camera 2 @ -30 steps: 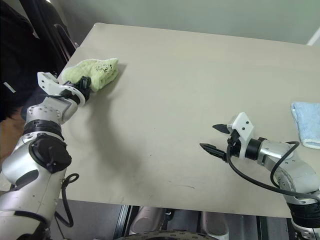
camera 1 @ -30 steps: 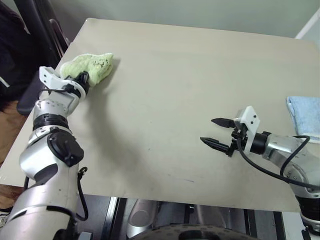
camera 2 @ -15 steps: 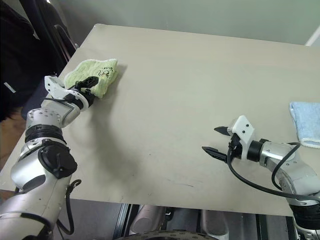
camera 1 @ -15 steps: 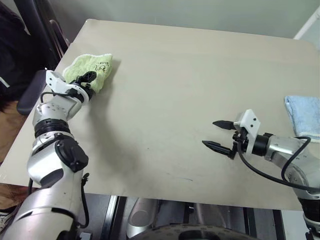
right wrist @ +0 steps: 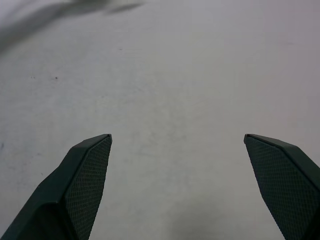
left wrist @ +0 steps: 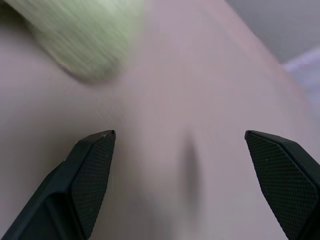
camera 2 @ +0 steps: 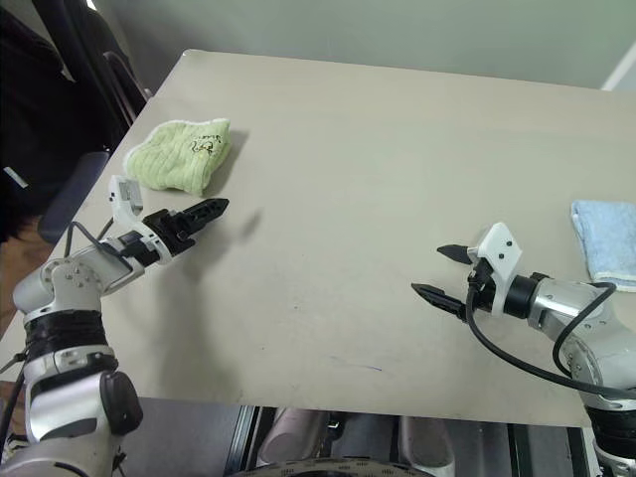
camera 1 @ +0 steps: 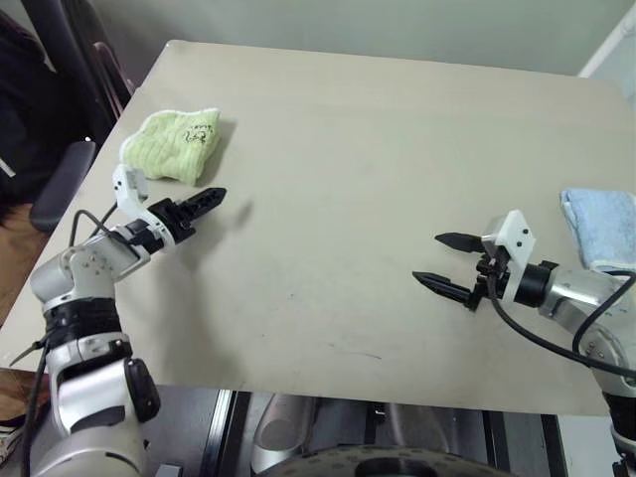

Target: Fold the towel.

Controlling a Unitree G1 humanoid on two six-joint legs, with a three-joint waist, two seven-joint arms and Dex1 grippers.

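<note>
The lime-green towel (camera 1: 174,144) lies bunched in a folded heap near the table's far left edge, and the left wrist view shows it as a green blur (left wrist: 85,40). My left gripper (camera 1: 211,197) hovers over the table just in front of and to the right of the towel, clear of it. Its fingers (left wrist: 92,170) stand wide apart with nothing between them. My right gripper (camera 1: 427,258) is open over the bare tabletop at the front right, far from the towel, with its fingers (right wrist: 85,175) empty.
A folded light blue towel (camera 1: 596,229) lies at the table's right edge. The beige table (camera 1: 348,149) spreads wide between the two arms. A dark chair (camera 1: 60,184) stands beside the table's left edge.
My left gripper has opened, let go of the towel and drawn back toward the front and right. The towel stays in its heap. The right arm has shifted slightly to the right.
</note>
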